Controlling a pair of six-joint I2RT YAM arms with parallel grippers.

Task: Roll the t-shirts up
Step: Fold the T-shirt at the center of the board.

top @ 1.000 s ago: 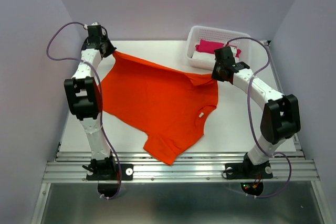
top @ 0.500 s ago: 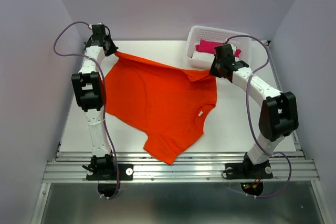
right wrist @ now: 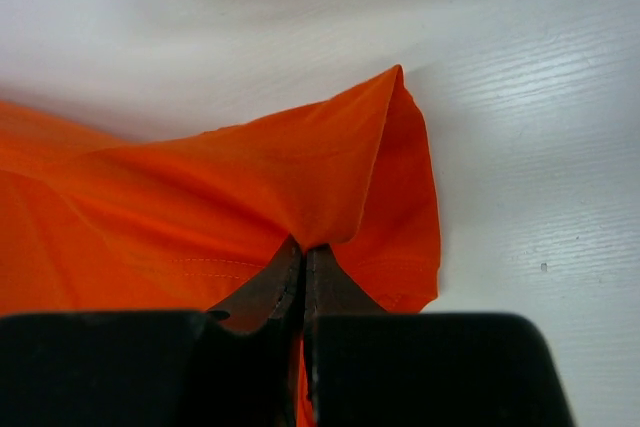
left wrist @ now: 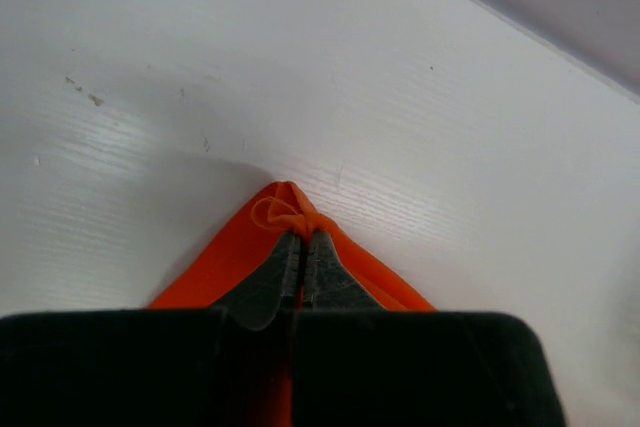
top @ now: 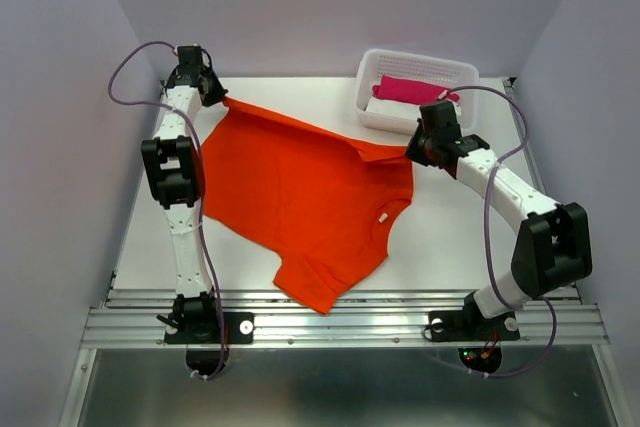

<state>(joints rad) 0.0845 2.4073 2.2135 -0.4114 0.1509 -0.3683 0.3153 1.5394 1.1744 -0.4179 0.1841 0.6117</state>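
An orange-red t-shirt (top: 305, 192) lies spread over the white table, its collar toward the right and one sleeve hanging at the near edge. My left gripper (top: 222, 99) is shut on the shirt's far-left hem corner (left wrist: 285, 205), whose bunched tip pokes out past the fingertips. My right gripper (top: 410, 150) is shut on the far-right part of the shirt (right wrist: 330, 177), where the fabric tents up from the jaws. The hem between the two grippers is pulled into a taut line.
A white slotted basket (top: 455, 72) stands at the back right, holding a magenta-pink cloth (top: 412, 88) and a white cloth (top: 385, 107). The right gripper is just in front of it. Grey walls close in on the left, right and back.
The right arm has swung out to the right, its grip on the shirt staying about where it was. The left arm has lowered its gripper toward the table. The shirt's far edge is tauter.
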